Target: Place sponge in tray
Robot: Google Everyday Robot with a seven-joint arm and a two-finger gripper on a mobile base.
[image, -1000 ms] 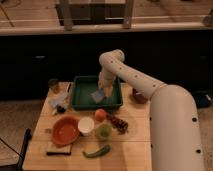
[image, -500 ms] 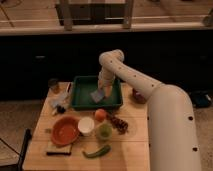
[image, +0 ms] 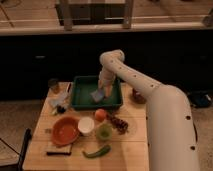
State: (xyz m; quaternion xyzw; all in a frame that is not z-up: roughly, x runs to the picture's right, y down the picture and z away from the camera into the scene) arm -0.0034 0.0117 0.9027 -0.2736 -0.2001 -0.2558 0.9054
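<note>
The dark green tray (image: 80,102) stands at the back middle of the wooden table. The pale blue-grey sponge (image: 98,95) is inside the tray, near its middle, tilted on one edge. My gripper (image: 103,88) reaches down into the tray from the right and sits at the sponge's right edge. The white arm (image: 150,100) sweeps from the lower right up and over the tray's right rim. Whether the sponge is still gripped does not show.
In front of the tray are an orange fruit (image: 100,114), a white cup (image: 86,126), a round orange bowl (image: 65,130), a green round item (image: 104,132), dark grapes (image: 119,123), a green pepper (image: 96,151) and a dark block (image: 58,148). A cup (image: 53,85) stands at the back left.
The arm and sponge stay in almost the same place over the tray; no clear movement shows.
</note>
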